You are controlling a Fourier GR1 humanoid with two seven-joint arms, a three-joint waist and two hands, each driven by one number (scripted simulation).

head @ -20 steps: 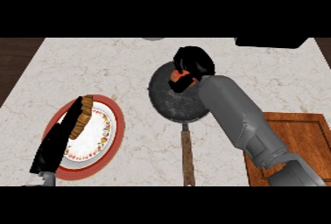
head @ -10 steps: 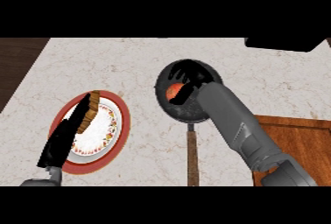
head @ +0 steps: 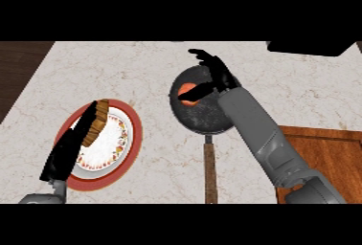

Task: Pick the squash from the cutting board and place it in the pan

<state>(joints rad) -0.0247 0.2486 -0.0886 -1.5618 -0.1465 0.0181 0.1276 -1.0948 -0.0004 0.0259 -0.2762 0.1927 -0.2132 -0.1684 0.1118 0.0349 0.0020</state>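
Squash (head: pixel 188 92) is lying in the pan (head: pixel 201 115), just lower left of your right hand (head: pixel 216 72), whose fingers are spreading wide, holding nothing.

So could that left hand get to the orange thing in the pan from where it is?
Probably not easily. The left hand rests over the plate at the view's left, while the squash lies in the pan across bare counter, and the right hand hovers just above it, crowding that spot.
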